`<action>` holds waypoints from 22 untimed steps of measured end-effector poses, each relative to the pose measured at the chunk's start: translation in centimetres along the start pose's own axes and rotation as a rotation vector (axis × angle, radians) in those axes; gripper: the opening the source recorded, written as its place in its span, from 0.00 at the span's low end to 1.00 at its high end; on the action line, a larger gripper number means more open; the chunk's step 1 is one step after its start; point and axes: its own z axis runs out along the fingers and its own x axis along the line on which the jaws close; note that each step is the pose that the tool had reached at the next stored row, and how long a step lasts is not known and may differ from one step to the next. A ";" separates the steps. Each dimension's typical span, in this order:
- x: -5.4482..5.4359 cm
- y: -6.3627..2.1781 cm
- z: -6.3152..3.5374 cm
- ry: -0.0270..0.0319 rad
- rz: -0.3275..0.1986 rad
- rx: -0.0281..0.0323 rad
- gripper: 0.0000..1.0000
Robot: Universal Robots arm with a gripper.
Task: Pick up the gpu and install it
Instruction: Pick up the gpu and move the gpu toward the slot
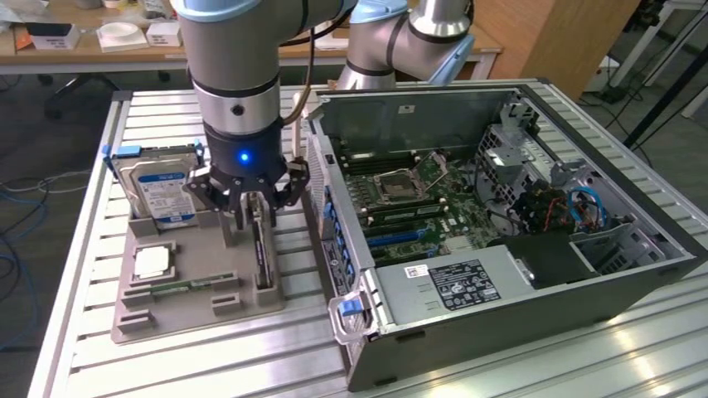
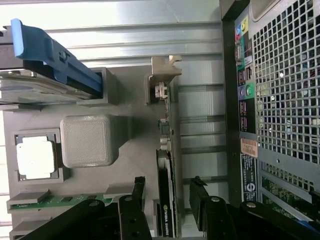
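Step in hand: pick-up, with the grasp not yet made. The fingers [image 2: 137, 197] are seen spread, one to each side of the graphics card [image 2: 165, 165]. A gap is visible at both faces, and nothing is pinched. The card is stood on its long edge in a slot of the grey tray [image 1: 166, 319], directly beneath the wrist.

Judged: a grasp calls for the fingers to be brought flat against both faces. Any lift is best kept straight so that the card is not wedged in its slot.

Other parts on the same tray, placed from the fingers in the exterior view:
- hard drive [image 1: 161, 191] at 10 o'clock, stood upright
- processor [image 1: 152, 262] at 8 o'clock, laid flat
- memory stick [image 1: 182, 287] at 7 o'clock, laid in a groove

The tray is set on the bench [image 1: 277, 365]. The computer case [image 1: 520, 348] is laid open at 3 o'clock of the tray, just beside it, with the mainboard [image 1: 443, 207] exposed.

Not made out:
- The card's lower edge is sunk in the slot.
- Its metal bracket cannot be told apart from the tray post at the card's end.
- The receiving slot on the mainboard cannot be picked out among the connectors.
- In the exterior view the fingertips are overlapped with the card, so contact is judged from the wrist view alone.
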 end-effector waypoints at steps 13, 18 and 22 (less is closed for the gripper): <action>0.0 -0.68 0.65 -0.0001 0.000 -0.0001 0.49; 0.0 -0.95 0.98 -0.0002 0.000 -0.0003 0.49; 0.0 -1.05 1.49 0.0000 0.000 -0.0001 0.49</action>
